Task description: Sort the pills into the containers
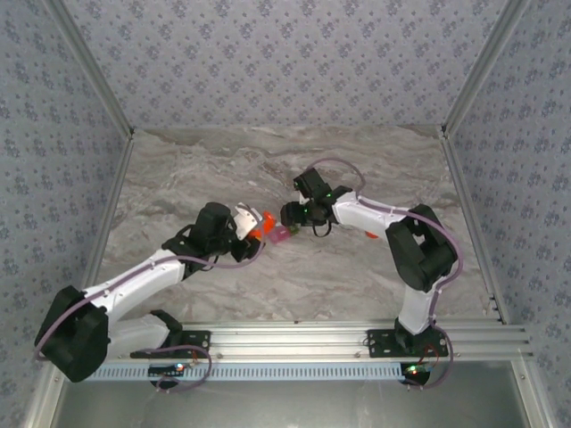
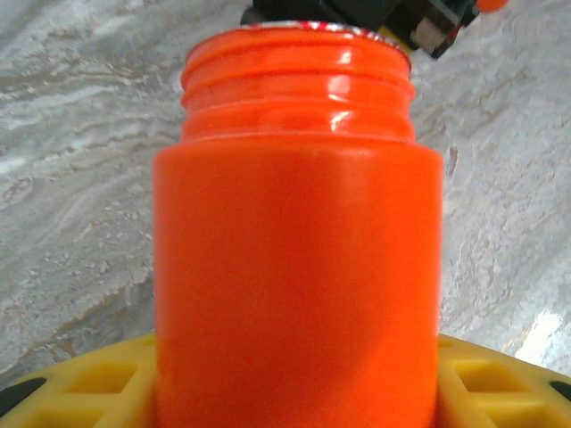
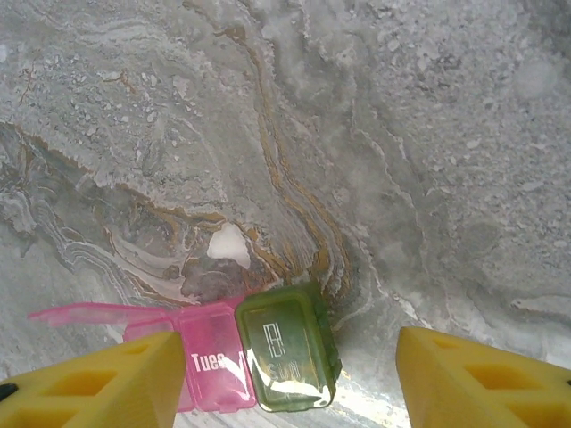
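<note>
Our left claw (image 1: 244, 222) pinches the orange bottle (image 2: 299, 267). Right of it, the containers (image 3: 263, 352) lie on the table (image 3: 401, 134) under our right claw (image 3: 285, 343), spread wide. We judge them light, stiff and slippery, best gripped across the outer walls, clear of the pink lid (image 3: 89, 314).

From high above the orange cylindrical plastic bottle (image 1: 256, 223) we look down on the grey marbled desk (image 1: 294, 276). Our left wrist view hugs that bottle; our right wrist view faces the desk beside it.
</note>
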